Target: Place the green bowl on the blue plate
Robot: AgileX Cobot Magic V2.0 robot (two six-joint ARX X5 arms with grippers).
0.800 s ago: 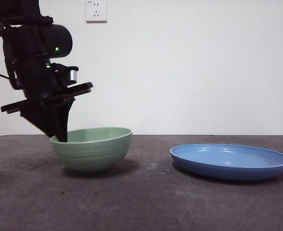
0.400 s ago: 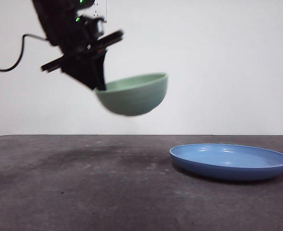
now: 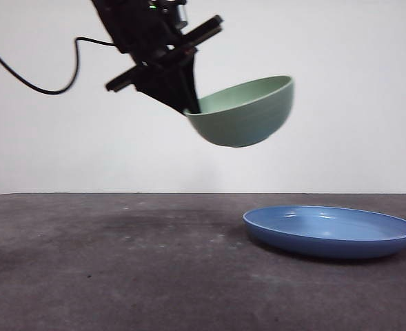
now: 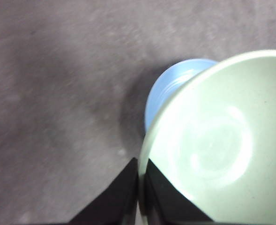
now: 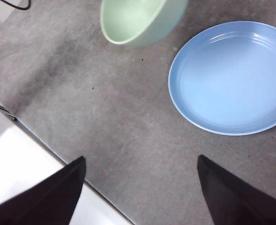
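My left gripper (image 3: 189, 107) is shut on the near rim of the green bowl (image 3: 244, 114) and holds it tilted in the air, high above the table and just left of the blue plate (image 3: 330, 231). In the left wrist view the jaws (image 4: 138, 187) pinch the bowl's rim, the bowl (image 4: 217, 145) fills most of the right half of the frame and part of the plate (image 4: 168, 86) shows beyond it. In the right wrist view the bowl (image 5: 138, 18) hangs beside the plate (image 5: 231, 77). My right gripper (image 5: 138, 187) is open and empty, away from both.
The table (image 3: 120, 276) is dark grey. A black cable (image 3: 44, 86) trails from the left arm. A white edge (image 5: 30, 187) borders the table in the right wrist view.
The left gripper lifted the green bowl off the table and carried it up and to the right, toward the blue plate. The plate has not moved.
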